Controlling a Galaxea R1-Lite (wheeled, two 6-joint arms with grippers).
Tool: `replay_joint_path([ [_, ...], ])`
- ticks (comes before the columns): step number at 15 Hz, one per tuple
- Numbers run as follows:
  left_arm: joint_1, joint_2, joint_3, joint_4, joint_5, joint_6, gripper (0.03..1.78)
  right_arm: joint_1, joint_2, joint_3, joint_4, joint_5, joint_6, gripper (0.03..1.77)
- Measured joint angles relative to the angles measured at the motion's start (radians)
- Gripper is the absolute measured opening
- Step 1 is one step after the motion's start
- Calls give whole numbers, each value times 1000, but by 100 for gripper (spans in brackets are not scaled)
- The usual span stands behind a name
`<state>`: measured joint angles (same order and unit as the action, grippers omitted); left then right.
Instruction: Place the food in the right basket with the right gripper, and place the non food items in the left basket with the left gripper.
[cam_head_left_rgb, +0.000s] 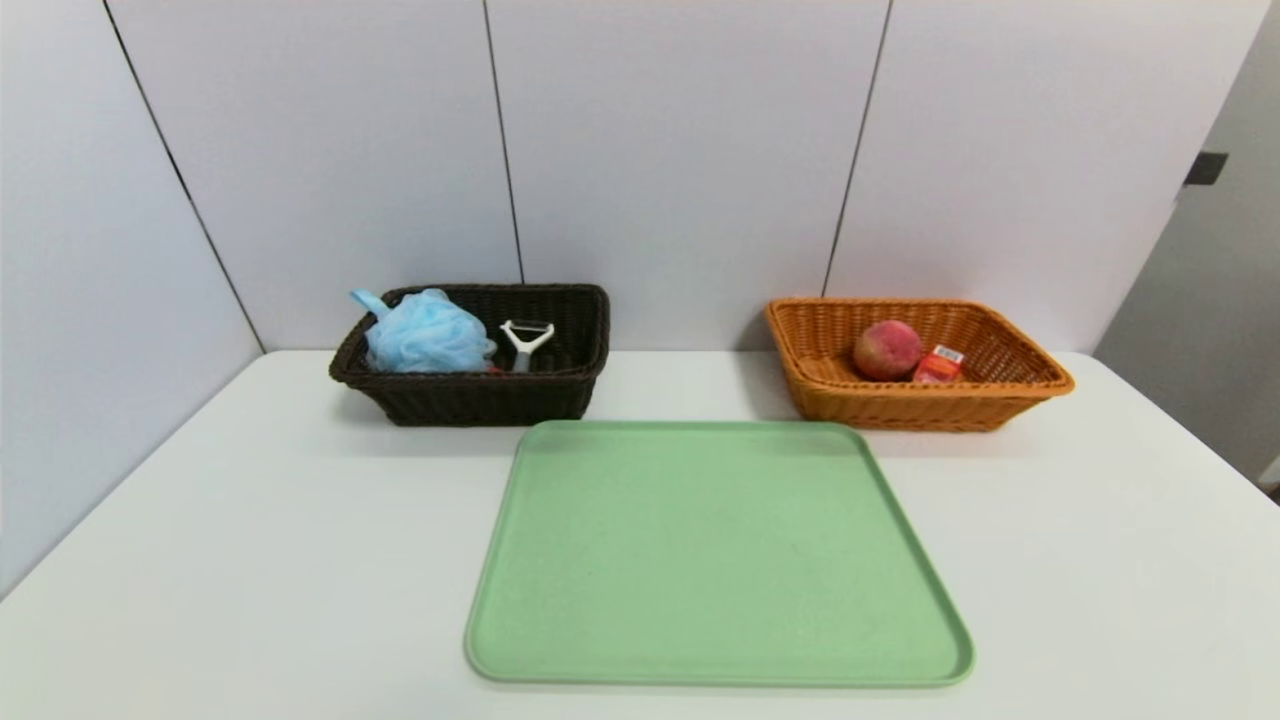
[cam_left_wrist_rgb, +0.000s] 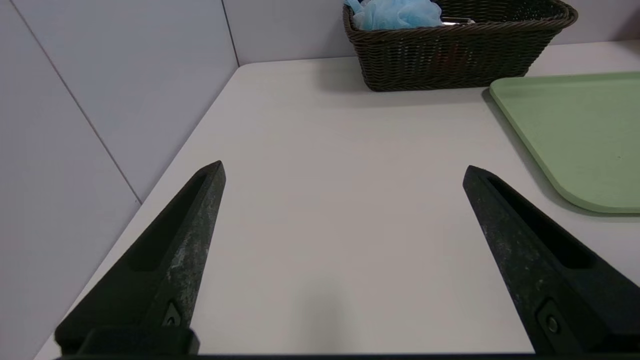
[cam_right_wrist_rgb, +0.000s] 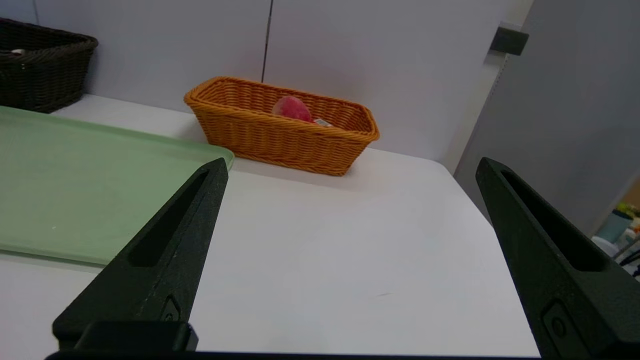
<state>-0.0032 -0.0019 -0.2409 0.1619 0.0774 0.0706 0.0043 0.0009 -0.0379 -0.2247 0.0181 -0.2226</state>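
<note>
Dark brown basket (cam_head_left_rgb: 470, 385) sits upper left of centre, holding the blue bath pouf (cam_head_left_rgb: 428, 334) and the peeler (cam_head_left_rgb: 524, 343). Upper right, the orange basket (cam_head_left_rgb: 915, 400) holds the peach (cam_head_left_rgb: 887, 349) and red carton (cam_head_left_rgb: 938, 364). A green tray (cam_head_left_rgb: 716, 552) lies centre on the white counter (cam_head_left_rgb: 250, 560).

Two woven baskets stand on one white table (cam_head_left_rgb: 250, 560): one dark brown basket (cam_head_left_rgb: 470, 395) and one orange basket (cam_head_left_rgb: 905, 405), with a single green tray (cam_head_left_rgb: 715, 560) in front of them. The dark one shows two items clearly, one blue bath pouf (cam_head_left_rgb: 428, 335) and one white peeler (cam_head_left_rgb: 525, 342). The orange one holds two, one peach (cam_head_left_rgb: 887, 349) and one red drink carton (cam_head_left_rgb: 938, 365).
</note>
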Motion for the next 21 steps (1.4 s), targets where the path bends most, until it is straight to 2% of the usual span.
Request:
replay_joint_path([
  [2,0,0,135,-137,-8,12,169,0,-2,28,52,16,-2,171],
  [4,0,0,213,-218,-53,13,169,0,-2,36,197,35,36,171],
  [7,0,0,236,-162,-92,-36,169,1,-2,37,226,22,149,171],
  [10,0,0,240,-168,-85,-80,169,0,-2,37,224,-18,233,171],
  [21,0,0,241,-174,-78,-84,169,0,-2,38,223,-21,237,171],
])
